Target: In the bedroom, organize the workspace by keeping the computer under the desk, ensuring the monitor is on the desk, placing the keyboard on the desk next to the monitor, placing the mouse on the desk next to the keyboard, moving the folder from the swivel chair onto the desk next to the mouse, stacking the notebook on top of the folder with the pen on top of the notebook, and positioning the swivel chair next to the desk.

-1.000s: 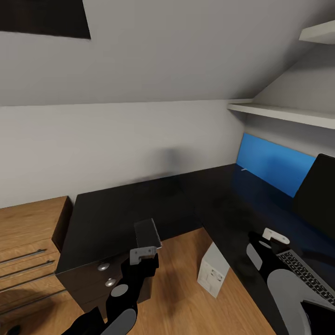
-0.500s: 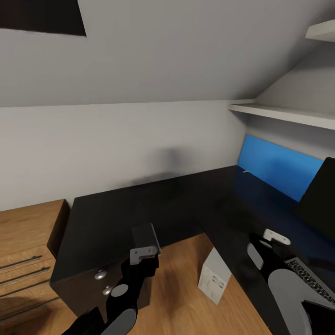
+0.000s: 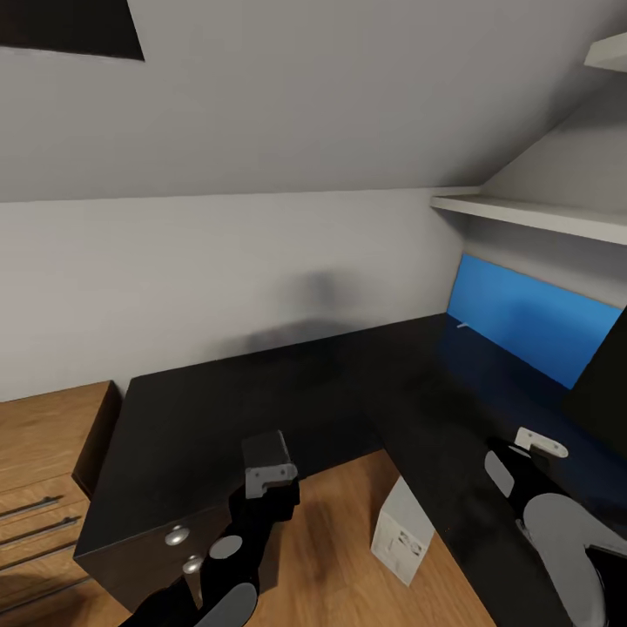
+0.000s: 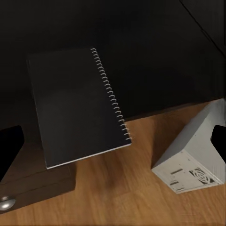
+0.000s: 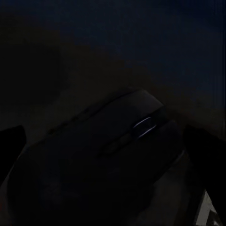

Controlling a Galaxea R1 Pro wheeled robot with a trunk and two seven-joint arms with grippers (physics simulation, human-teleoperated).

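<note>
My left gripper (image 3: 270, 477) is open over a dark spiral-bound notebook (image 3: 265, 448), lying on the front edge of the black L-shaped desk (image 3: 348, 383). In the left wrist view the notebook (image 4: 75, 108) hangs over the desk edge and the wooden floor. The white computer tower (image 3: 401, 535) stands on the floor in the desk's inner corner, and its rear face (image 4: 195, 150) is visible. My right gripper (image 3: 533, 446) is over the desk's right wing, shut on a dark mouse (image 5: 117, 155). The black monitor (image 3: 605, 383) is cut off by the right edge.
A blue flat panel (image 3: 531, 322) stands on the desk against the right wall. A white shelf (image 3: 531, 213) juts out above it. The desk's drawer block with round knobs (image 3: 178, 535) is near my left arm, and a wooden drawer unit (image 3: 43, 453) stands to its left.
The whole head view has shifted, so the camera moved. The keyboard at the lower right is now hidden behind my right arm and less of the monitor is visible. The right gripper keeps its load.
</note>
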